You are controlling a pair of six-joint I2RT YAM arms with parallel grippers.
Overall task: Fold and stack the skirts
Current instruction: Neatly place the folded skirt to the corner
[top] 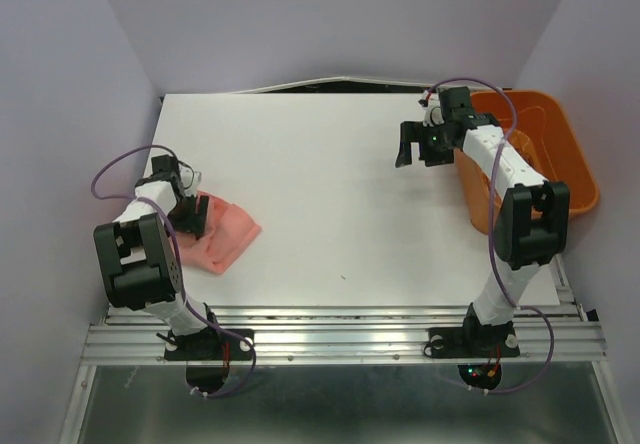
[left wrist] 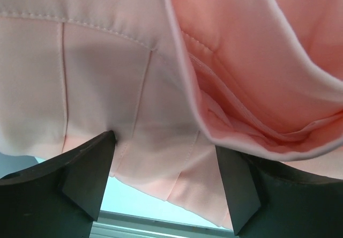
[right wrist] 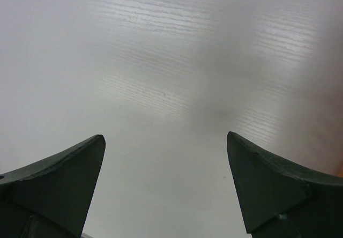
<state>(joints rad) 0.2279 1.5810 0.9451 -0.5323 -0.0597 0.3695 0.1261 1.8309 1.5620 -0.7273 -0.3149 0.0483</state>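
A folded salmon-pink pleated skirt (top: 230, 232) lies near the left front of the white table (top: 330, 204). My left gripper (top: 191, 216) hangs low over the skirt's left part. In the left wrist view its jaws stand wide apart, and the left gripper (left wrist: 165, 140) is open. The stitched, pleated skirt fabric (left wrist: 107, 77) lies between and beyond its dark fingers (left wrist: 86, 173), with a rolled fold at the upper right. My right gripper (top: 412, 150) hovers over bare table at the back right. In its own wrist view the right gripper (right wrist: 165, 136) is open and holds nothing.
An orange plastic basket (top: 525, 94) stands at the table's back right corner, just right of the right arm. Purple-grey walls close in the left, back and right sides. A metal rail (top: 340, 339) runs along the near edge.
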